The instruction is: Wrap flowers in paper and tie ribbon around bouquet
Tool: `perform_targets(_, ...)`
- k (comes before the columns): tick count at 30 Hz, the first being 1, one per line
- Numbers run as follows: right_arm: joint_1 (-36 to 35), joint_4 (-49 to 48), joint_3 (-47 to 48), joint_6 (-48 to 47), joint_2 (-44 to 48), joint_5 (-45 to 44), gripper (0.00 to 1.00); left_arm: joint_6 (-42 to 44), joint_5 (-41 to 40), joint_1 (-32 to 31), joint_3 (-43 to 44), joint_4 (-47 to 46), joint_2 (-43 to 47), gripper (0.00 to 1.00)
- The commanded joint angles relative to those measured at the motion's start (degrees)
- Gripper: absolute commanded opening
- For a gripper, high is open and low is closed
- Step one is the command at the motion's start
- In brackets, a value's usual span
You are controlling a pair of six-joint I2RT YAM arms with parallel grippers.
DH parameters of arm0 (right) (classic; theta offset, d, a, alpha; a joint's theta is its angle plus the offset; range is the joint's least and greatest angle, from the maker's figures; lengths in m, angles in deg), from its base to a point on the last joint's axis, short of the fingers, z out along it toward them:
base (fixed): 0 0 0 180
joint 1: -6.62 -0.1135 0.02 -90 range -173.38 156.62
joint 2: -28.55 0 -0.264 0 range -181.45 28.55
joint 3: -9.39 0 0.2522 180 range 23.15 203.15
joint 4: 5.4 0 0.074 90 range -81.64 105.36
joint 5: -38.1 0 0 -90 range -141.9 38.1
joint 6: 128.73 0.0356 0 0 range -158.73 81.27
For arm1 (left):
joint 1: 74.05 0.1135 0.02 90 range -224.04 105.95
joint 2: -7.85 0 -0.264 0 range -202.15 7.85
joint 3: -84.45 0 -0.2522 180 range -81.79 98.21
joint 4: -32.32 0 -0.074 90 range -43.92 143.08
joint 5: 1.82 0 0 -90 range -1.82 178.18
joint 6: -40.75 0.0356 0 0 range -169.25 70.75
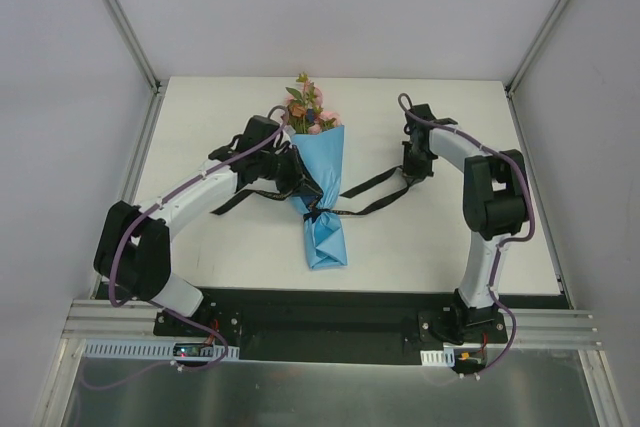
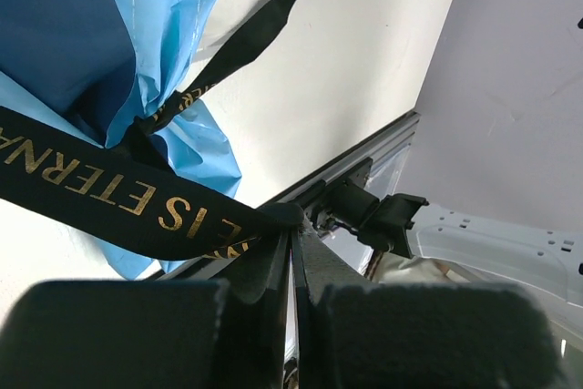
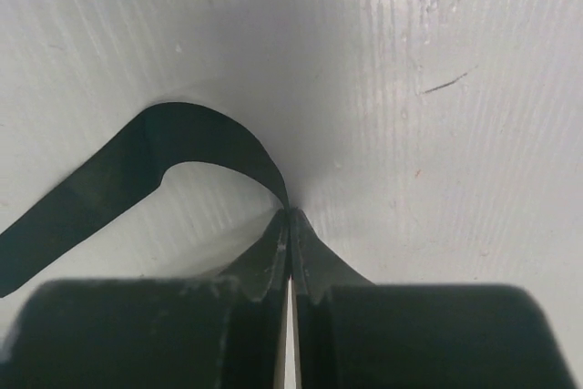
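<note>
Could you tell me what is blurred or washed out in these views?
Top external: sharp, evenly lit. Left wrist: left gripper's fingers a dark blur, ribbon lettering sharp, table very bright. Right wrist: right gripper's fingers blurred, ribbon loop crisp, soft shadow beneath it.

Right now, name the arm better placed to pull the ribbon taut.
Probably right: the right pincer is shut on the ribbon well away from the bouquet; the left pincer, also clamping ribbon, sits beside it.

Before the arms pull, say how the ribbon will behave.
Probably floppy: the ribbon curls in a loose arch to the shut right gripper. Likely light, lying flat and thin. It may tighten around the bouquet, where it is wrapped.
</note>
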Motion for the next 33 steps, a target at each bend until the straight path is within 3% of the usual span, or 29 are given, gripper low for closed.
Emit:
perform_targets(1,-1.24,-5.75,-1.13,-2.39,7.15,3.82,0.0,3.42,0.81,-0.99,0.41,-2.74,-0.14,0.0)
perform_targets(6,-11.41,-6.19,-1.76,-5.81,17.8,9.8,0.0,5.88,-2.87,-3.19,-4.07,-8.43,2.58,0.0)
perform_targets(9,-16.09,-7.42,-0.44,-3.29,21.42,12.87,0.0,6.76,-6.48,-4.59,-7.94,-12.57,5.13,0.01)
perform_targets(10,-16.62,-8.2,0.17,-2.23,21.42,19.06,0.0,6.85,-7.53,-4.86,-8.99,-13.89,5.66,0.01)
perform_targets(14,-19.26,-12.6,4.48,3.05,17.04,34.13,0.0,6.76,-12.79,-6.09,-16.79,-21.45,10.31,0.01)
perform_targets(21,-25.5,-12.61,15.02,3.94,4.91,46.79,0.01,7.02,-15.01,-7.32,-27.27,-34.29,16.12,0.02)
perform_targets(33,-30.86,-0.14,29.86,-9.06,-9.94,47.43,0.07,7.02,-15.19,-10.13,-35.8,-45.02,17.71,0.03)
